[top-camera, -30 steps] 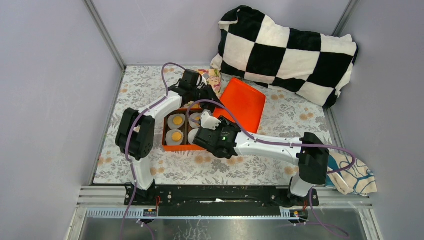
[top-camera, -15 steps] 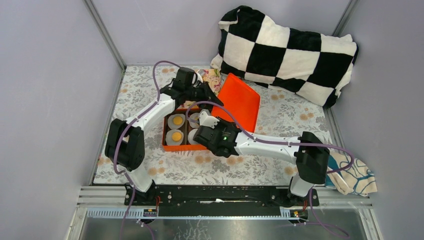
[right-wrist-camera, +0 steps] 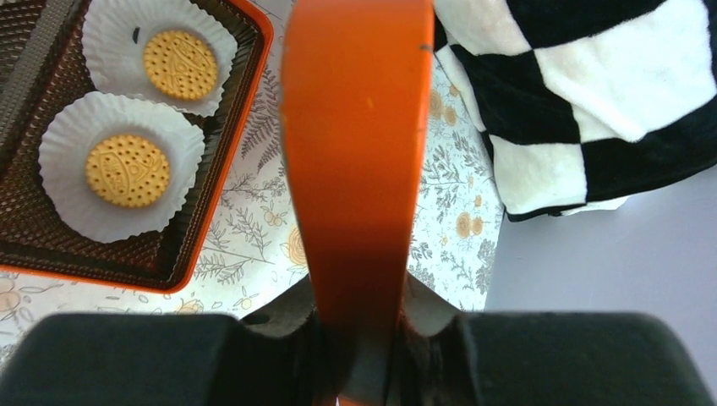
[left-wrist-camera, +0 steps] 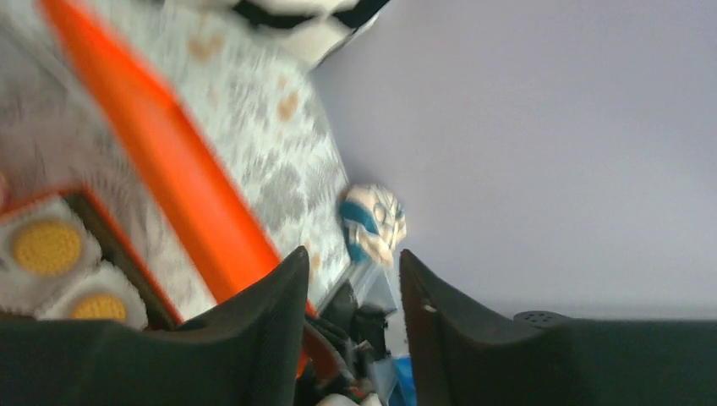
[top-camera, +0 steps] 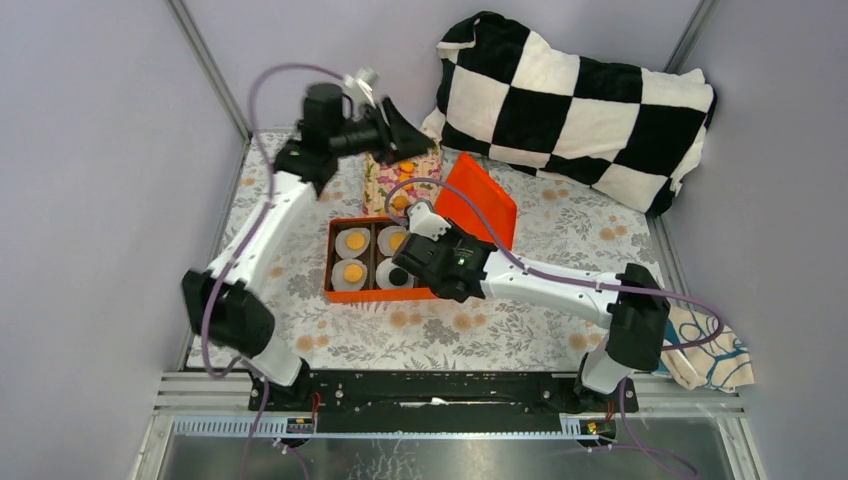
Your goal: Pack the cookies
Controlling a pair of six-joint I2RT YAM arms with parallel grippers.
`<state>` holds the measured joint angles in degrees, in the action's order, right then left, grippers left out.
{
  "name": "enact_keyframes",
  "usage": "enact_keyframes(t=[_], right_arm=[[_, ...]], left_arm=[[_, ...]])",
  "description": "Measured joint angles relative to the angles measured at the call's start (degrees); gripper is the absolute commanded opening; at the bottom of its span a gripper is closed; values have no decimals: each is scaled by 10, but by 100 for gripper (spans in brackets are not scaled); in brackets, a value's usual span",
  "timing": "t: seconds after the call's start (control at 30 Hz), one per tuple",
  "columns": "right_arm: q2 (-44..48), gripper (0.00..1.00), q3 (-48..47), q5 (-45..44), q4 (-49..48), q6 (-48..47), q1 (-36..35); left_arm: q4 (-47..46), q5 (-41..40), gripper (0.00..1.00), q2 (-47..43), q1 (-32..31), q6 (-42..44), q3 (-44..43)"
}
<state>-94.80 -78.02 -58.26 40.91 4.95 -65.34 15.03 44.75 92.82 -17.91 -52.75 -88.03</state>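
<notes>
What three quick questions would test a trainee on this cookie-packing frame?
1. True or false: the right tool is shut on the flat orange plastic lid.
2. How many small round flat cookies lie in the rectangular orange box? A) two B) four C) six
3. Fill in: the left tool, raised at the back of the table, is ___ and holds nothing.

Key: 1 true; 2 C (five yellow, one black); 3 open.
</notes>
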Motion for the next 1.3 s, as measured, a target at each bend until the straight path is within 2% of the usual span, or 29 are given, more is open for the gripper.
enact_keyframes(t=[0.07,0.13,0.23,0.3,0.43,0.57,0.67,0.77,0.9,0.97,1.07,1.3], right_arm=[[8,0,-7,11,12,5,0],[15,0,-26,27,28,10,0],[20,0,-99,66,59,14,5],[29,0,-160,122,62,15,16],[85,0,-252,325,28,44,90],[138,0,-271,528,-42,101,189],[165,0,-205,690,-146,180,264],[162,0,-87,845,-307,303,320],[71,0,68,999,-575,504,362],[4,0,116,1043,-669,590,373],[-65,0,140,1080,-751,669,380],[-129,0,140,1139,-908,750,381]], left_arm=[[14,-19,12,-27,11,14,-54],[25,-64,0,-80,28,43,-98],[35,-166,0,-175,42,85,-107],[38,-229,0,-223,41,106,-91],[44,-354,0,-293,38,140,-7],[77,-447,0,-282,38,153,62],[111,-493,0,-276,38,155,104],[129,-521,0,-282,38,161,114],[129,-544,0,-306,38,171,114],[129,-552,0,-316,38,175,114],[127,-555,0,-320,38,178,118],[125,-553,0,-311,38,178,183]])
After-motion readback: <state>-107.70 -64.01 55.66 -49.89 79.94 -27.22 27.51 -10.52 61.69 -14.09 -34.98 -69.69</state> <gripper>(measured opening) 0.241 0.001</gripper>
